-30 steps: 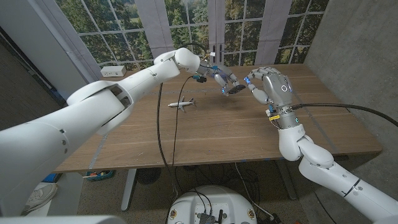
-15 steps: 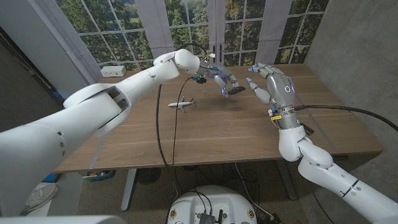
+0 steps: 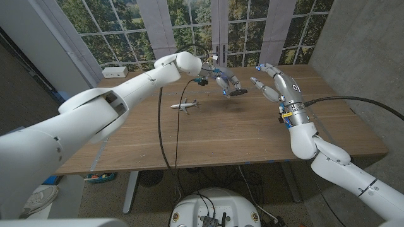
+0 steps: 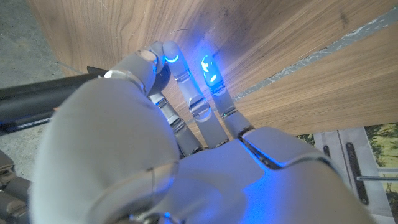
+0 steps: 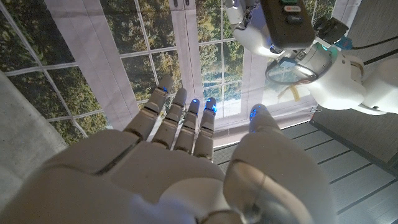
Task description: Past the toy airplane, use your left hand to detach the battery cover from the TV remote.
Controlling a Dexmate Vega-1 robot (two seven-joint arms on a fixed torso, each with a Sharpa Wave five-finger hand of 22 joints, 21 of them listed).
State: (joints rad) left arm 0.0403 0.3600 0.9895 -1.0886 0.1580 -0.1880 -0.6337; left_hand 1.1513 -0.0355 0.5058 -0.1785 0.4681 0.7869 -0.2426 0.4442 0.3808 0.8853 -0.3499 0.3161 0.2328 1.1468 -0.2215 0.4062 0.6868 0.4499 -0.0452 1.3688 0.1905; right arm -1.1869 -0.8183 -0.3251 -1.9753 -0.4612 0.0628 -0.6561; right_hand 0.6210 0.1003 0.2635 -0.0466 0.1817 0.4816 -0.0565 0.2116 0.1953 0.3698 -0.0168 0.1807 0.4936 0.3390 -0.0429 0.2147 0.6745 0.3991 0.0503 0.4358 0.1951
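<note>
Holding the remote (image 3: pixel 238 91) up just past the plane (image 3: pixel 184 104), left hand (image 3: pixel 225 81) has fingers curled around it; right hand (image 3: pixel 273 82) hovers near with fingers spread, empty. Remote looks light, rigid, smooth plastic, so probably slippery; best to grip the body edges and thumb the cover's ridge.

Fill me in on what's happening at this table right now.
The left robot hand holds the TV remote up off the wooden table, beyond the toy airplane, which lies on the tabletop. The right robot hand is raised just beside it, fingers spread and holding nothing. Whether the battery cover is off yet cannot be told from these pictures.
</note>
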